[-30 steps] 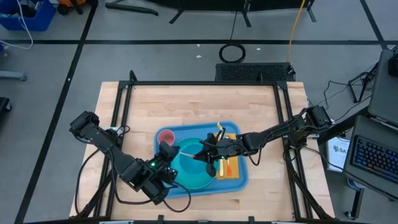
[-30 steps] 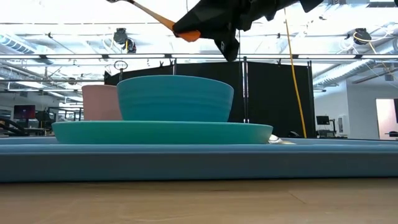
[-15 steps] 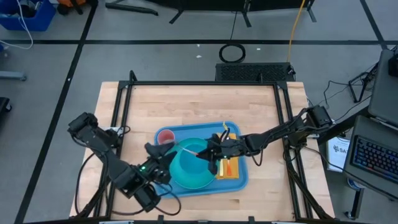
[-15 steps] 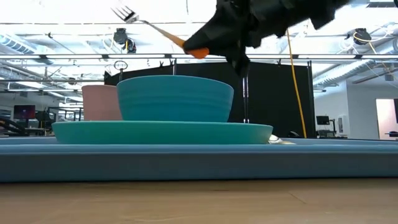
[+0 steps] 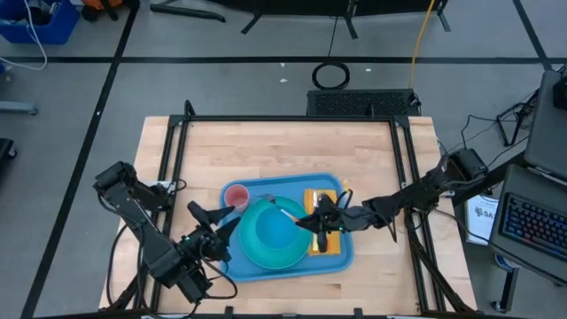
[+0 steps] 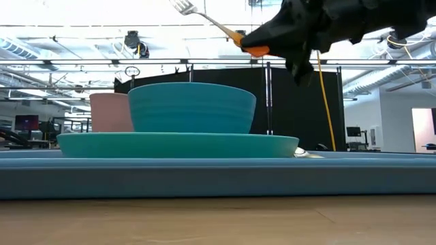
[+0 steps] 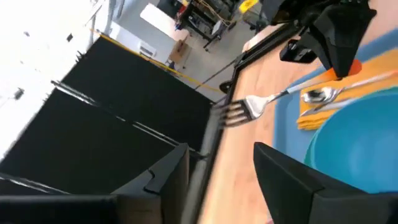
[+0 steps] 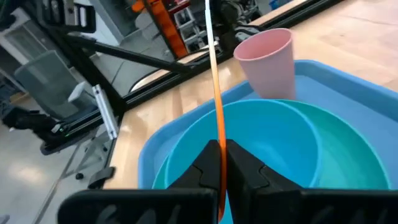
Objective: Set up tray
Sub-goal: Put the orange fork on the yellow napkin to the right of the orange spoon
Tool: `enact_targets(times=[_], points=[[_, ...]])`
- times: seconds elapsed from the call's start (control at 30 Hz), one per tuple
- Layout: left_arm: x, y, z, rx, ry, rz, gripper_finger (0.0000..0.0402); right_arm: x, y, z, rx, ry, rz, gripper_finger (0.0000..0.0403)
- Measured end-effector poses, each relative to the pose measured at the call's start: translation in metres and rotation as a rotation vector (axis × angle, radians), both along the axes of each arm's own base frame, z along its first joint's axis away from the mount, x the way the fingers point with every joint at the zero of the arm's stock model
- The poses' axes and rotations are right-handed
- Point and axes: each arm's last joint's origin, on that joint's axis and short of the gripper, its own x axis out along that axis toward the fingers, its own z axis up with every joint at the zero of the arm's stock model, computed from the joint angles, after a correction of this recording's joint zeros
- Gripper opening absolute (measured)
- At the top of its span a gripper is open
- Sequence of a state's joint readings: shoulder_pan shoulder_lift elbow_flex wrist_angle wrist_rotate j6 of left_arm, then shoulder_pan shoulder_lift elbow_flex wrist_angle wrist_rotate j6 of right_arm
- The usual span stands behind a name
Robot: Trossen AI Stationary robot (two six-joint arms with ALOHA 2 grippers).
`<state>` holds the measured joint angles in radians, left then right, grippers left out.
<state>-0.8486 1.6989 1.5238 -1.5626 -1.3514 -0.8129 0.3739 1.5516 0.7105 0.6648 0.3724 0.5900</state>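
Observation:
The blue tray [image 5: 341,255] lies on the wooden table. It carries a cyan plate [image 5: 252,257] with a blue bowl [image 5: 270,232] on it, a pink cup [image 5: 236,195] and an orange napkin [image 5: 326,241] with a spoon [image 7: 320,94]. My right gripper [image 5: 313,221] hovers over the tray's right part, shut on a fork [image 5: 288,211] with an orange handle. The fork's tines [image 6: 184,7] point up and toward the bowl. My left gripper [image 5: 213,218] is open, just left of the plate, touching nothing. My right gripper pinches the fork's orange handle [image 8: 218,127] between its two fingers [image 8: 244,165], near the handle's end, coming from the table's right side. The fork runs on along the fingers' line. It is lifted clear above the bowl, tilted with the tines higher than the handle [image 6: 253,49].
Bare wooden table [image 5: 266,146] stretches beyond the tray toward the far edge and on both sides. A black metal frame [image 5: 168,151] borders the table top. The pink cup [image 8: 267,56] stands upright in the tray's far left corner.
My right gripper has carried the fork toward the table's right edge, off the bowl's middle, and the tines now stand slightly lower in the low view. My left arm has drawn back from the plate toward the table's left and near edge, its fingers open.

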Motion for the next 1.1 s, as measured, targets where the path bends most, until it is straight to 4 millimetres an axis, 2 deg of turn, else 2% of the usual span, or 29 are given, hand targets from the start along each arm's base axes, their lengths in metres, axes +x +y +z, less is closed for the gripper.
enact_targets(times=[0.33, 0.5, 0.73, 1.1], points=[[-0.005, -0.003, -0.004, -0.208, 0.017, 0.058, 0.0127, -0.011, 0.014, -0.006, -0.069, 0.060, -0.106, 0.0000], [-0.011, -0.007, -0.009, -0.245, 0.016, 0.058, 0.0094, -0.017, 0.020, -0.011, -0.089, 0.092, -0.166, 0.0000], [-0.036, -0.015, -0.040, -0.213, -0.147, -0.019, 0.0070, -0.023, 0.028, -0.013, -0.088, 0.098, -0.208, 0.0000], [-0.062, -0.012, -0.076, -0.319, -0.354, -0.078, 0.0072, -0.032, 0.020, -0.026, -0.106, 0.182, -0.396, 0.0000]])
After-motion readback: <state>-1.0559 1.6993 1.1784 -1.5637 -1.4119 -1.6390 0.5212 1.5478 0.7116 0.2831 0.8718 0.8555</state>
